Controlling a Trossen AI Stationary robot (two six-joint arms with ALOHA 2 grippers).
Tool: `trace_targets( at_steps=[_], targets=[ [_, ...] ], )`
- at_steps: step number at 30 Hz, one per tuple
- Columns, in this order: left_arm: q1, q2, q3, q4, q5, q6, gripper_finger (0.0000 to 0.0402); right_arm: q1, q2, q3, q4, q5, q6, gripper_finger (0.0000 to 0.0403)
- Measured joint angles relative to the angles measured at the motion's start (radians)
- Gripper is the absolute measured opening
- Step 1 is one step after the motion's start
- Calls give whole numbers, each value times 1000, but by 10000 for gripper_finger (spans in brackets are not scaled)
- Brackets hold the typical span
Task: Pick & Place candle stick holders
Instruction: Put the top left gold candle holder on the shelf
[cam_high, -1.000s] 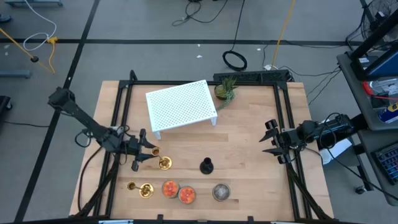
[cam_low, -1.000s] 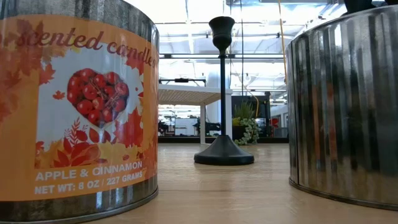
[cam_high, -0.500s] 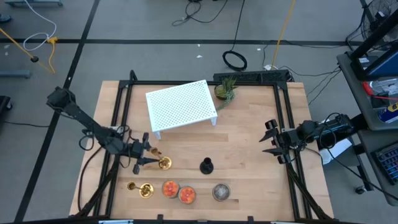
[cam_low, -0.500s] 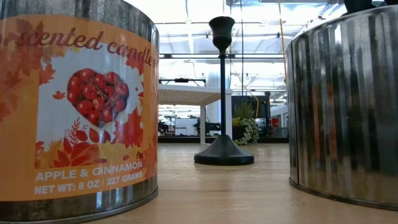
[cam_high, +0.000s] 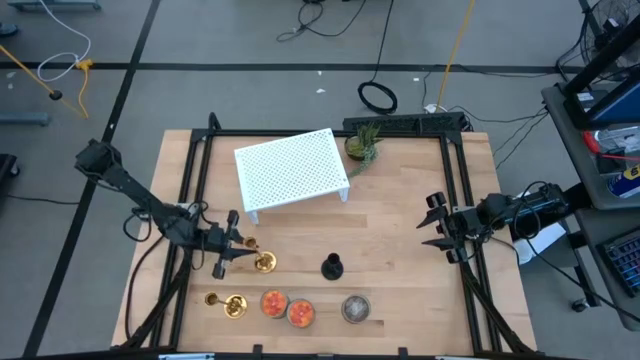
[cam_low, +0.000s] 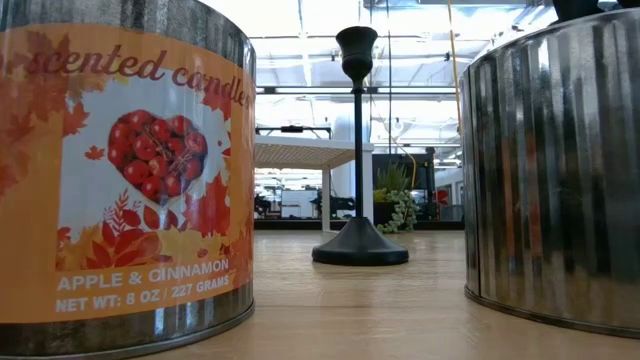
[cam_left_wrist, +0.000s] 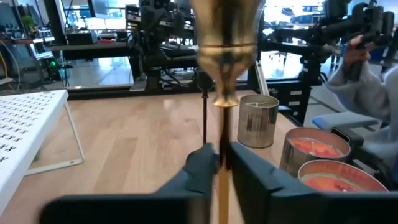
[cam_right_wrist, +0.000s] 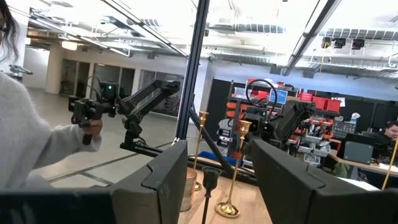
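Left gripper clamped on a gold candle holder's stem near table's left front; black holder upright mid-table. Red wax fills two candle tins. Right gripper idling, jaws spread, at right edge.

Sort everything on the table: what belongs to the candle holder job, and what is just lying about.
Job:
- gold holder, stem gripped by the left hand
- second gold holder, near the front edge
- black holder, mid-table

Lying about:
- white rack
- plant
- two orange candles
- silver tin

The right hand waits open at the table's right edge.
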Motion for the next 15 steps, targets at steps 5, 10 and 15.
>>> trace_targets(
  at_steps=[5, 10, 15],
  targets=[
    [0, 0, 11, 60, -44, 9, 23, 0, 0, 0, 0, 0, 0, 176],
    [0, 1, 100, 14, -75, 107, 15, 0, 0, 0, 0, 0, 0, 176],
    [1, 1, 280, -159, -142, 141, 18, 0, 0, 0, 1, 0, 0, 176]
  ],
)
